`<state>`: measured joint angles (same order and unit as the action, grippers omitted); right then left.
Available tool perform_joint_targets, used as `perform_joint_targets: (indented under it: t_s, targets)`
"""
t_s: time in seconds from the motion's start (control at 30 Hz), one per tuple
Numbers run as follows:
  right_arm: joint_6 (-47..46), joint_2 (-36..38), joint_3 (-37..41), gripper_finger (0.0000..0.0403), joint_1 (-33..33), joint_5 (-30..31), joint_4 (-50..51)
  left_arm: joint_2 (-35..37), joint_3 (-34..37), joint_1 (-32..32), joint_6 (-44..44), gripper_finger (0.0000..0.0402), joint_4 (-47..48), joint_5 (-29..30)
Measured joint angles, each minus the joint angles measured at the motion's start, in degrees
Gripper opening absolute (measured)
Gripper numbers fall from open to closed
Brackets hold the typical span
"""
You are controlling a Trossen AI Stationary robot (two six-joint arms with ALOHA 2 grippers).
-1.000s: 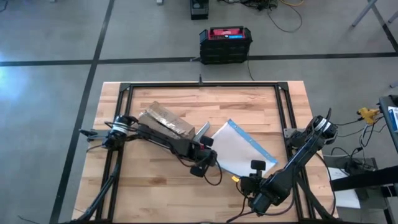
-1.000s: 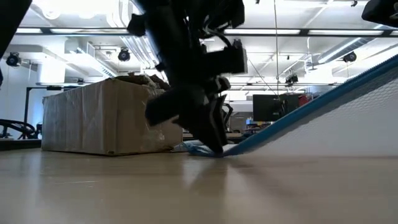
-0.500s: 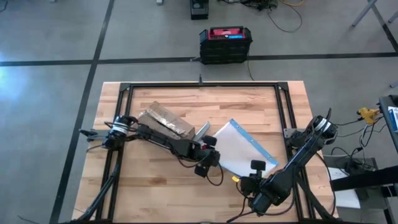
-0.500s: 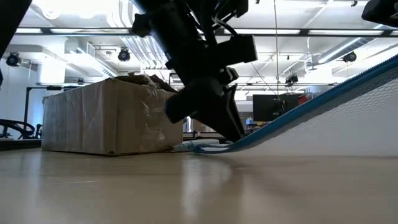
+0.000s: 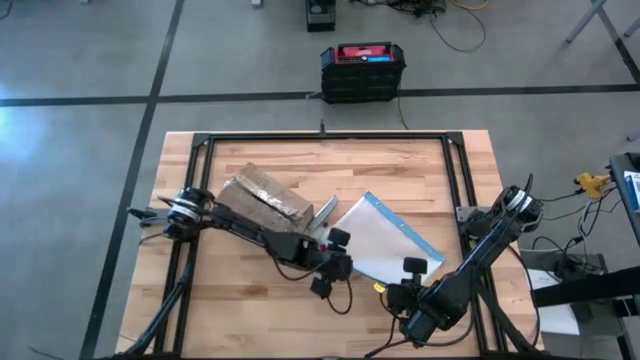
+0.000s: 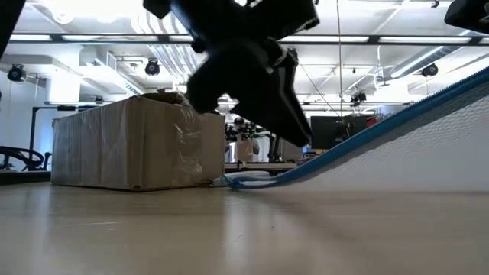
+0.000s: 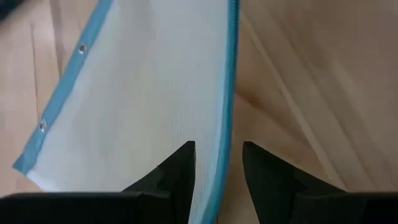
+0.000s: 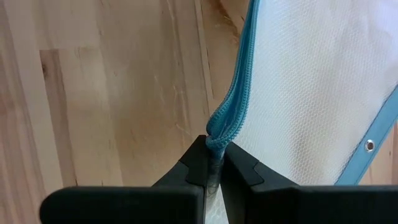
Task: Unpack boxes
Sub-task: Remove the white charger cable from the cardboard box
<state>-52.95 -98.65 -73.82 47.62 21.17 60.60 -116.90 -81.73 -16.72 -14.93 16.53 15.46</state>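
1. The box [image 5: 266, 196], brown cardboard with wrinkled clear tape, is seen lying at an angle on the left half of the table [image 5: 240, 300]; in the low view its flaps [image 6: 164, 98] stand ragged along the top.
2. Just right of the box, a flat white pouch [image 5: 385, 238] with a blue edge is spread toward the table's middle, one side lifted off the wood.
3. The left gripper [image 5: 338, 252] is held in front of the box at the pouch's near corner, fingers [image 7: 180, 171] parted with the blue edge between them; whether the edge is touched cannot be told.
4. The right gripper [image 8: 214, 155] is pressed together on the pouch's blue edge, which is bunched at the fingertips, at the table's front right.
5. A black-and-red case [image 5: 362, 70] is seen on the floor beyond the table.
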Motion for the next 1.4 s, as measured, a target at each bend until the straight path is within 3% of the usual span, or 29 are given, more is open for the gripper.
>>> perform_joint_targets:
  t_s: [0.6, 0.77, 1.0, 1.4]
  targets:
    - [0.0, 0.0, 0.0, 0.0008, 0.0, 0.0, -0.9, -1.9, 0.0, 2.0, -1.0, 0.0119, -5.0, -1.0]
    - [0.3, 0.0, 0.0, 0.0008, 0.0, 0.2, -1.1, -1.9, 0.0, 2.0, 0.2, 0.0119, -9.0, -3.8]
    - [0.5, 0.0, 0.0, 0.0008, 0.0, 1.0, -1.4, -1.9, 0.1, 2.3, 0.4, 0.0119, -11.7, -1.2]
    - [1.0, 0.0, 0.0, 0.0008, 0.0, 1.4, -1.4, -1.9, 5.6, 2.2, 2.2, 0.0119, -20.7, -1.0]
